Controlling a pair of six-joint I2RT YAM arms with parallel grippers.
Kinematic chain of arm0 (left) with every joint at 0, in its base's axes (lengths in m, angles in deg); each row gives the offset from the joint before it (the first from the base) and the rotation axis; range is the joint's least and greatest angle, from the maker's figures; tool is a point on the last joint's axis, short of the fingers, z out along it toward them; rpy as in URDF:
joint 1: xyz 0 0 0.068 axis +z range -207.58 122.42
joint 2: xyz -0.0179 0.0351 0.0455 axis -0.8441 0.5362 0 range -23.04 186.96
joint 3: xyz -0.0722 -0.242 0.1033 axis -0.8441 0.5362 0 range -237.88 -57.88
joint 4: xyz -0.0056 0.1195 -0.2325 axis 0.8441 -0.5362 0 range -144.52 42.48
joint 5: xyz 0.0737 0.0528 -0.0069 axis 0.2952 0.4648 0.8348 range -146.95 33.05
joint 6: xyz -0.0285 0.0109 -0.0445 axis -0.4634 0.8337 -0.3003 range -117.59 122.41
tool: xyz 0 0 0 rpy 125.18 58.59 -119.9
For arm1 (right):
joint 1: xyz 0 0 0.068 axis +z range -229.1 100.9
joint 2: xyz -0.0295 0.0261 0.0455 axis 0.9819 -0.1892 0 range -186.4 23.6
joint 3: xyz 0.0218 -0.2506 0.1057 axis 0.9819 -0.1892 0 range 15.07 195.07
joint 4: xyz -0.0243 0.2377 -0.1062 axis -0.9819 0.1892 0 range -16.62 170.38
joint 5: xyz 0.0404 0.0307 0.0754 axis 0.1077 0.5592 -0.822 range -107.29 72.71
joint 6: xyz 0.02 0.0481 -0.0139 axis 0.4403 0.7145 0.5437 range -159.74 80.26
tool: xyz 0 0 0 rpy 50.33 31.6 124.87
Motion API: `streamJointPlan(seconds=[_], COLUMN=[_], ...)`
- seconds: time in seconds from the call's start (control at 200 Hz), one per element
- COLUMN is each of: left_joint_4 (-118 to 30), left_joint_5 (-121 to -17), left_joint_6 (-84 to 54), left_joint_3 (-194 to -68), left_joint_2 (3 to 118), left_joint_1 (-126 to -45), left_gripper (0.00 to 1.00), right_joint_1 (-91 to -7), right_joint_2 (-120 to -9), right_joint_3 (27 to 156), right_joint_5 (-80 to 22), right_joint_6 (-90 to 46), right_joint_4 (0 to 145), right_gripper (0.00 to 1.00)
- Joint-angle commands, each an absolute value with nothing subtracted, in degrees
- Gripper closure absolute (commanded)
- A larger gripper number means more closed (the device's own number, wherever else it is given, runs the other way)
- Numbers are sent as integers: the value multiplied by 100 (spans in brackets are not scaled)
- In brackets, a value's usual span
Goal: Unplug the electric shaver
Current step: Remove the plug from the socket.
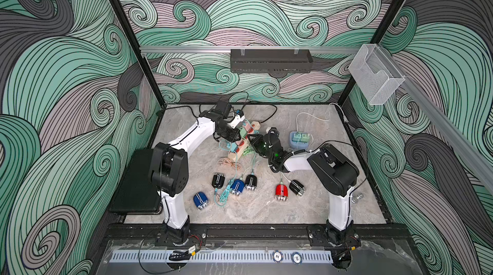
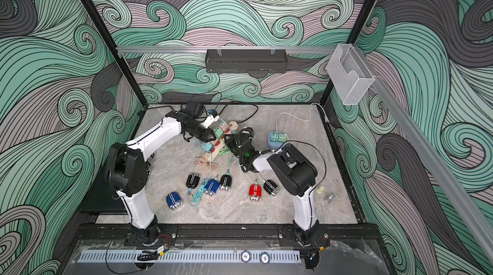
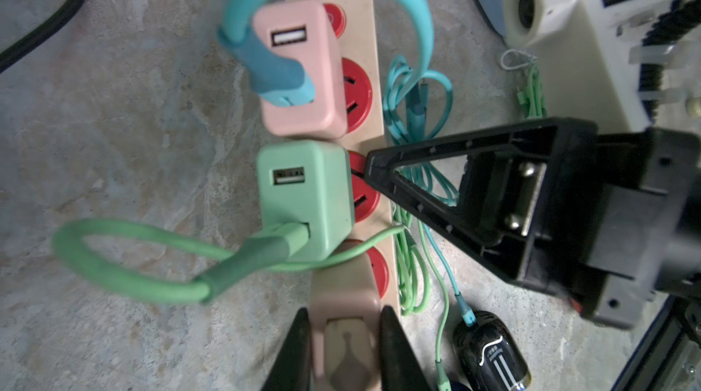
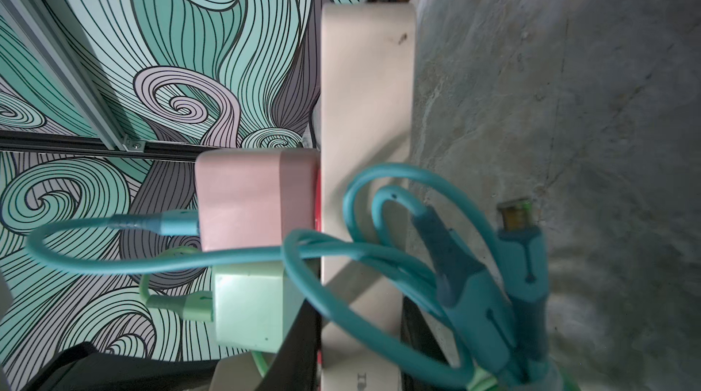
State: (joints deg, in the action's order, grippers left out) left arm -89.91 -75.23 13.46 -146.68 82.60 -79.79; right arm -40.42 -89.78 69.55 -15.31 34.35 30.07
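Left gripper [image 3: 345, 313] clamps the beige-pink charger by its sides: light, probably tight-fitting; right gripper [image 1: 251, 139] pinches the beige power strip [image 3: 373, 21].

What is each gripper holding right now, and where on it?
The left gripper pinches the beige-pink charger by its two sides. The right gripper appears clamped on the power strip, across its edge beside the green charger.
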Motion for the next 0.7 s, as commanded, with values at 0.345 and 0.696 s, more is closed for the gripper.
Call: streamJointPlan(seconds=[0.345, 0.696], left_joint_4=[-9178, -9171], left_joint_5=[-8125, -8490], left_joint_6=[1319, 1271], left_joint_3=[-15034, -15091], left_joint_2=[8080, 8414], left_joint_1=[-7454, -7031], left_gripper=[100, 100], right_joint_1=[-4152, -4165], right_joint_2=[-9154, -9127], right_joint_3=[6475, 6358], right_joint_5=[-1090, -1169], right_joint_6=[3182, 3128], right_joint_4=[2449, 2053], right_gripper=[92, 92])
